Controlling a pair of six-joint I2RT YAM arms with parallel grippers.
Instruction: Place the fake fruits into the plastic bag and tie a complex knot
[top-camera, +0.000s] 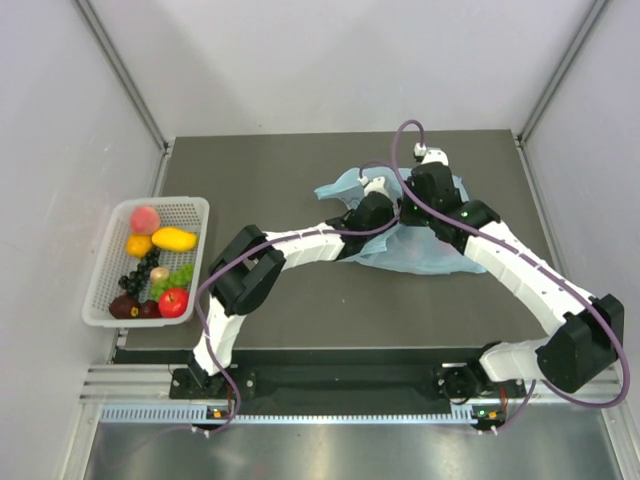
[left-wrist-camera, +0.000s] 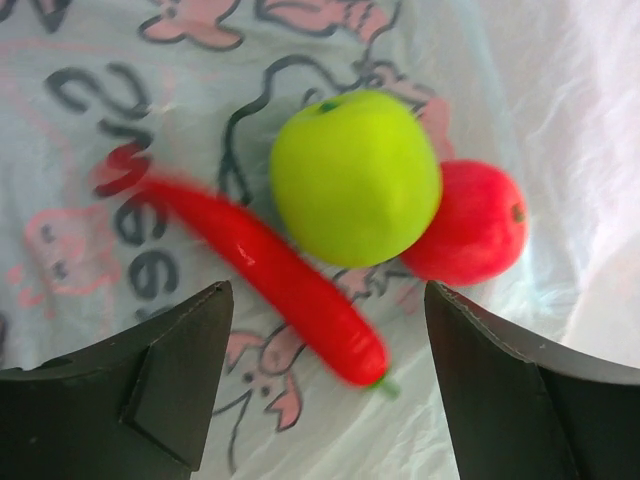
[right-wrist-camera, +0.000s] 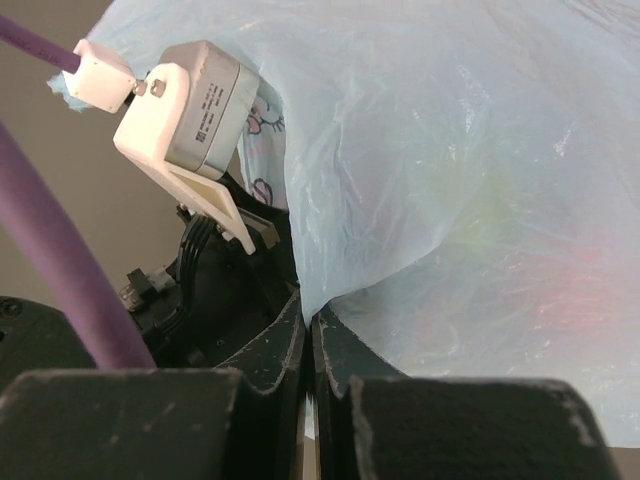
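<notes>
The thin, crinkly light-blue plastic bag (top-camera: 415, 255) lies mid-table and holds a green apple (left-wrist-camera: 355, 178), a red apple (left-wrist-camera: 470, 225) and a long red chilli (left-wrist-camera: 270, 270). The white mesh basket (top-camera: 100, 270) at the left holds other glossy plastic fruits (top-camera: 155, 265). Above the bagged items, the left gripper (left-wrist-camera: 328, 330) gapes wide and empty. The right gripper (right-wrist-camera: 308, 335) is pinched closed on the bag's edge.

Mid-table: plastic bag (top-camera: 425, 255), pepper (left-wrist-camera: 270, 265) inside; far left edge: basket (top-camera: 165, 203) holding fruits (top-camera: 175, 239).
</notes>
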